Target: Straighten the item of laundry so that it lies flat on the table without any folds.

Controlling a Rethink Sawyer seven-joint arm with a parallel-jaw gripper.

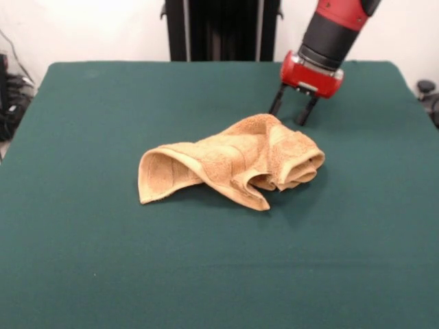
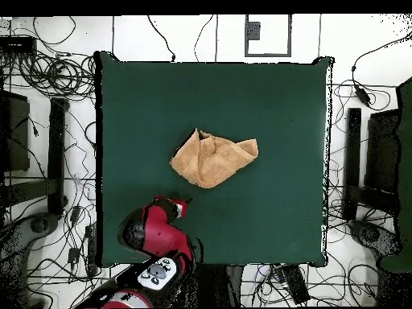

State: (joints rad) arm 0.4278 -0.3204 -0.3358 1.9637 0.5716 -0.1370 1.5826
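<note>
The dark green table [image 1: 103, 274] fills the scene, ringed by cables [image 2: 48, 72] on a pale floor. The tan-orange towel [image 1: 233, 164] lies crumpled and folded near the table's middle. The gripper [image 1: 291, 110] hovers just beyond it, fingers apart, holding nothing.

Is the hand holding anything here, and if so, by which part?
Nothing is held. The open hand hovers apart from the crumpled tan-orange terry towel, which lies on the dark green felt table.
</note>
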